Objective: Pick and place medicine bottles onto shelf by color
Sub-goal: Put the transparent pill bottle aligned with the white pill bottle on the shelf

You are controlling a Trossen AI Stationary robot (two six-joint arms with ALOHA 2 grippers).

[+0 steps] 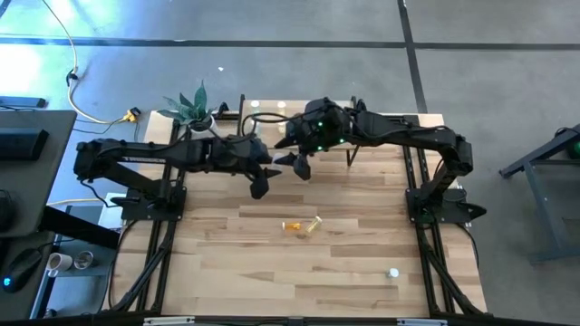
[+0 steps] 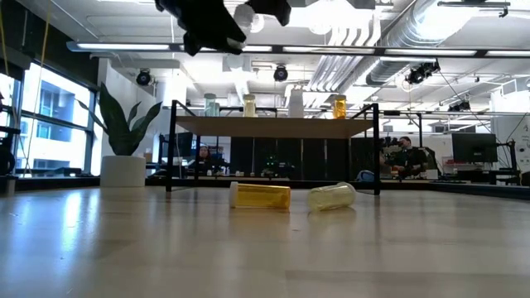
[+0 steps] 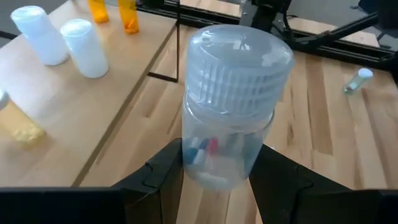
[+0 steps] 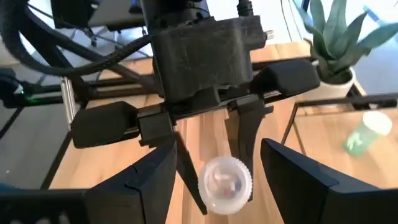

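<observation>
- Left gripper (image 3: 214, 186) is clamped around a clear bottle (image 3: 229, 99) with a pale ribbed cap, held up above the table's middle, just near of the shelf (image 2: 273, 127).
- Right gripper (image 4: 217, 186) hangs right beside it, fingers spread wide on either side of that same bottle's cap, gripping nothing.
- On the shelf top: two white bottles (image 3: 62, 40) side by side, orange ones (image 3: 127, 14) beyond them, and a yellow one (image 3: 18, 124) at the edge.
- Down on the table (image 1: 344, 272), one orange and one pale yellow bottle (image 1: 301, 225) lie on their sides near the centre.
- One small pale bottle (image 1: 393, 273) sits alone toward the near right corner.
- A potted plant (image 1: 193, 107) stands at the far left corner.
</observation>
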